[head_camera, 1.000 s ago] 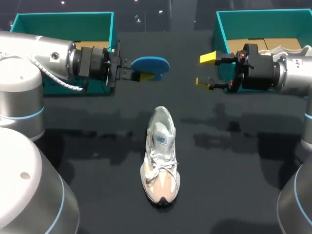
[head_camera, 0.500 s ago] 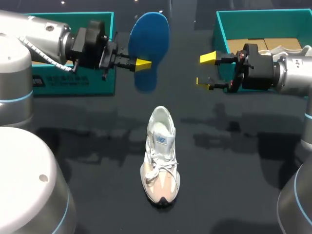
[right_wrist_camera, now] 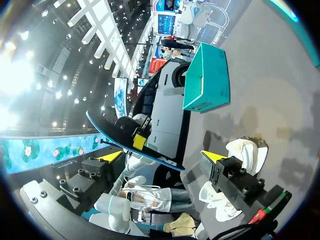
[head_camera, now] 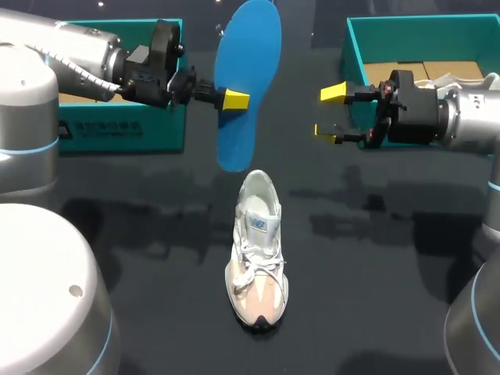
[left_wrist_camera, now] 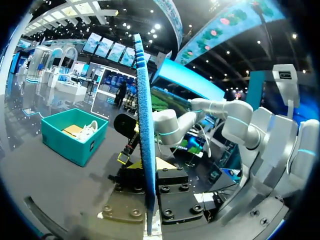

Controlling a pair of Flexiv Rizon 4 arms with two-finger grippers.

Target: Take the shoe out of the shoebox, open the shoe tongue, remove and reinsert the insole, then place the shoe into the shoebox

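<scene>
Your left gripper [head_camera: 234, 99] is clamped on the blue insole [head_camera: 248, 47], one yellow-tipped finger on each flat face, about midway along its length; the insole stands nearly upright in the air over the far middle of the table [head_camera: 375, 273]; in the head view its lower end shows just beyond the heel of the shoe [head_camera: 258, 250]; the left wrist view shows it edge-on, running out from between the fingers.

The shoe sits on its sole in the middle of the table, toe towards you and heel towards the far side, its laces loose; neither gripper touches it.

Your right gripper [head_camera: 330, 112] is spread wide with nothing between its fingers; it hangs above the table just beside the inner wall of the right shoebox [head_camera: 355, 47], pointing across at the insole, and well apart from it.

The left shoebox [head_camera: 117, 129] stands behind your left arm; a second shoe [head_camera: 449, 78], white, lies inside the right shoebox.
</scene>
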